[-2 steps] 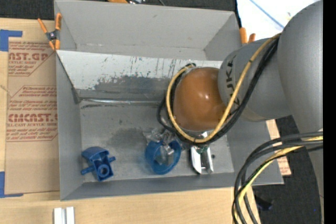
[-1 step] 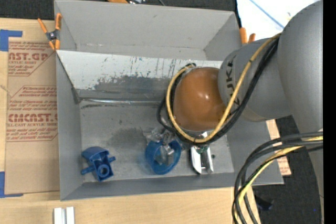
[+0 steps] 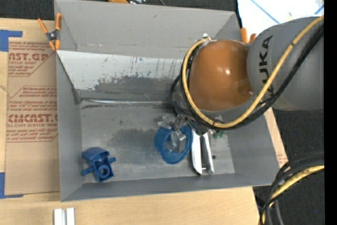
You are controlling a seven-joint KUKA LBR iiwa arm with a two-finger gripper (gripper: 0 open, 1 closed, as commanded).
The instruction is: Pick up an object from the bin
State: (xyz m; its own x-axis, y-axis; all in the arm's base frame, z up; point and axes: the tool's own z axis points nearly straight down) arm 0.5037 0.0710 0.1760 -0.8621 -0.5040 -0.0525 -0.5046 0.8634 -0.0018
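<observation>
From my screen I see the grey bin (image 3: pixel 131 68) holding several loose things on its floor, among them a blue round, ring-like piece (image 3: pixel 166 152) near the middle of the front wall, a silvery-white long piece (image 3: pixel 202 158) just beside it on the right, and a small blue plastic part (image 3: pixel 98 164) well apart in the front left corner. The gripper (image 3: pixel 176 131) hangs below the arm's orange cover (image 3: pixel 218 79), right over the blue round piece's upper edge. I cannot tell how wide it stands, nor whether it touches that piece.
</observation>
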